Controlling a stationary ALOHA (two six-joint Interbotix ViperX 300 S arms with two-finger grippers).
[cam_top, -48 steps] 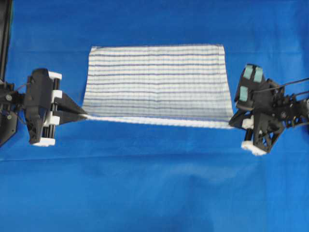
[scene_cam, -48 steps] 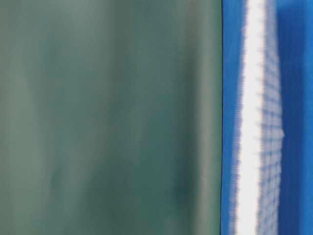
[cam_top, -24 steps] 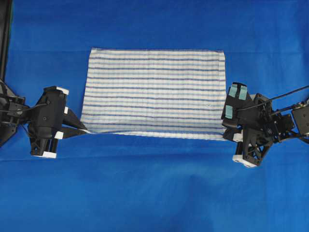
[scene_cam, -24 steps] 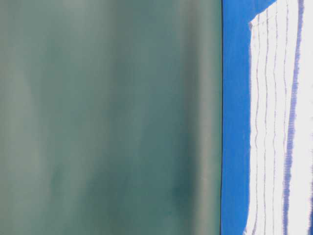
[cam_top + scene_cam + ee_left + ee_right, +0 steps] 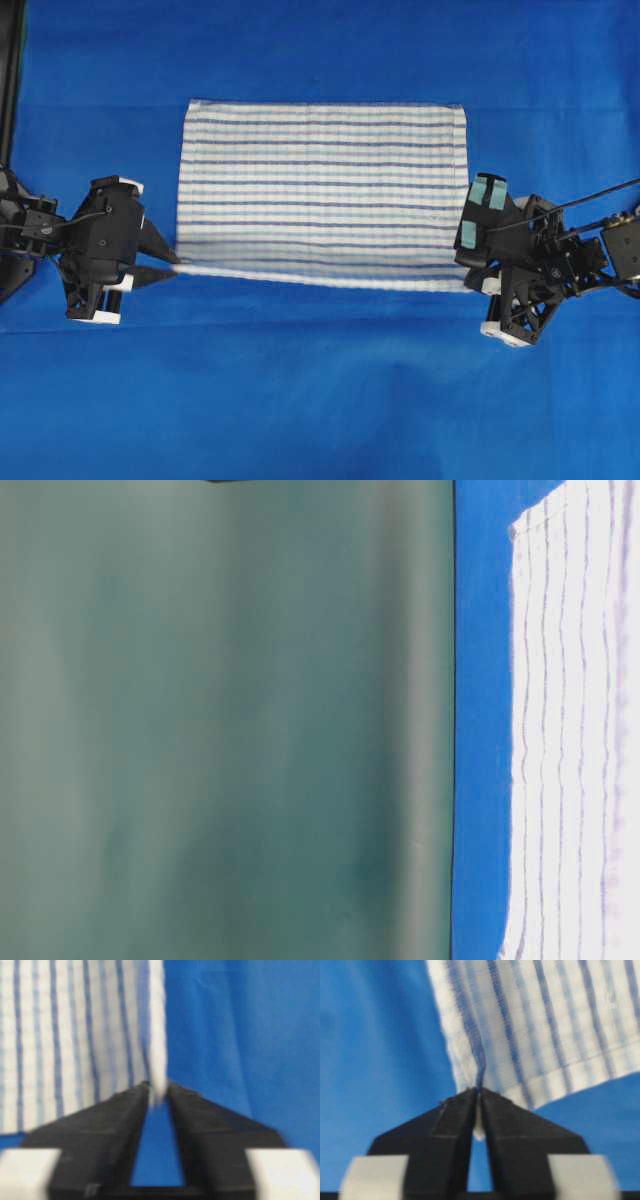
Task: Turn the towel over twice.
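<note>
Towel (image 5: pixel 322 190) flat on worktop (image 5: pixel 320 400), long axis hand to hand. Left hand (image 5: pixel 156 1094) and right hand (image 5: pixel 478 1091) each pinch a near-edge corner, tips close together.

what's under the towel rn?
The towel lies spread on the blue cloth, which shows all around it. Anything beneath its middle is covered. The left gripper and right gripper each have a near corner between their fingertips.

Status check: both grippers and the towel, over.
Left gripper parted slightly, towel corner still between tips. Right gripper pinching the opposite near corner. Towel nearly flat on the blue cloth. Nothing in the way.
</note>
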